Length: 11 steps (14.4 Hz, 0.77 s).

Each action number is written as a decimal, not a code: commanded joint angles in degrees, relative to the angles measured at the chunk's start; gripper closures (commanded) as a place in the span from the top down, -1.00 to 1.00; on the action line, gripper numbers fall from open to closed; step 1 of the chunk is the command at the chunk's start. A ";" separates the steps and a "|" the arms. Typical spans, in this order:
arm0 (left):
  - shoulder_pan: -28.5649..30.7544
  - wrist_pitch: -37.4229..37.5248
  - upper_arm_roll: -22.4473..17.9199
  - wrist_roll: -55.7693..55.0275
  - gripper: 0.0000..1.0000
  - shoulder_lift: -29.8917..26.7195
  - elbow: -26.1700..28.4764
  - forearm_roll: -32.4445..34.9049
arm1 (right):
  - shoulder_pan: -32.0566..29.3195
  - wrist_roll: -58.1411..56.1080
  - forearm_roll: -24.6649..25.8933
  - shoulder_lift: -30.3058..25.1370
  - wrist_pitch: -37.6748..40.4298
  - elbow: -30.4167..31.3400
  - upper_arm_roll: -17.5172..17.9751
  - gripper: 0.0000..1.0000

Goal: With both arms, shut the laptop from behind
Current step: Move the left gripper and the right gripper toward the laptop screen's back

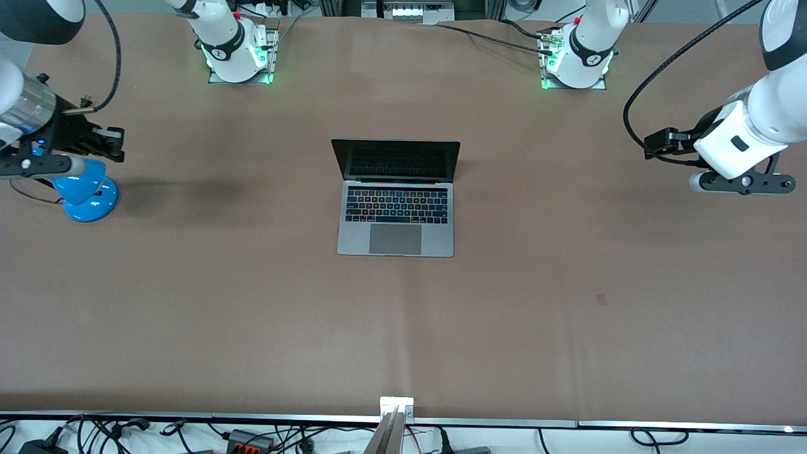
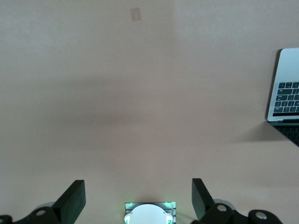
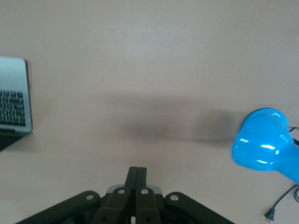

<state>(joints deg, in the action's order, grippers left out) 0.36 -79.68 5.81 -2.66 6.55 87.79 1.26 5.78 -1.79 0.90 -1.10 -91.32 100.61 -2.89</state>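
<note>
The laptop (image 1: 396,214) lies open in the middle of the table, its dark screen upright on the side toward the arm bases. Its corner also shows in the left wrist view (image 2: 285,88) and the right wrist view (image 3: 13,95). My left gripper (image 1: 652,146) hangs over bare table at the left arm's end, well away from the laptop, its fingers (image 2: 74,198) spread wide and open with nothing between them. My right gripper (image 1: 113,142) hangs over the right arm's end, just above a blue lamp. It is shut (image 3: 137,173), its fingertips pressed together on nothing.
A blue desk lamp (image 1: 85,189) stands below the right gripper, and its plug (image 3: 271,214) lies on the table. The arm bases (image 1: 236,50) (image 1: 577,60) stand along the table's edge farthest from the front camera. A small tape patch (image 1: 602,299) lies nearer the camera. A metal rail (image 1: 403,419) edges the table.
</note>
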 commanded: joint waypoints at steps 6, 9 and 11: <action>-1.07 7.60 0.17 5.65 -0.98 1.19 -1.40 -3.96 | 5.98 3.97 -4.59 1.19 2.46 1.08 -0.10 -1.00; -0.19 7.87 0.17 5.56 -0.98 1.27 -0.52 -10.13 | 9.41 8.63 -7.57 1.54 3.43 2.56 -0.19 -1.00; -0.80 8.84 0.34 5.56 -0.98 0.75 0.80 -12.84 | 13.09 13.20 -7.94 1.54 3.34 4.32 -0.19 -1.00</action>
<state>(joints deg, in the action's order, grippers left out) -0.50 -72.28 5.96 1.63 7.41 88.05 -8.70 15.68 7.33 -5.91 1.18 -88.16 102.87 -2.57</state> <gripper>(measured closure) 0.952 0.991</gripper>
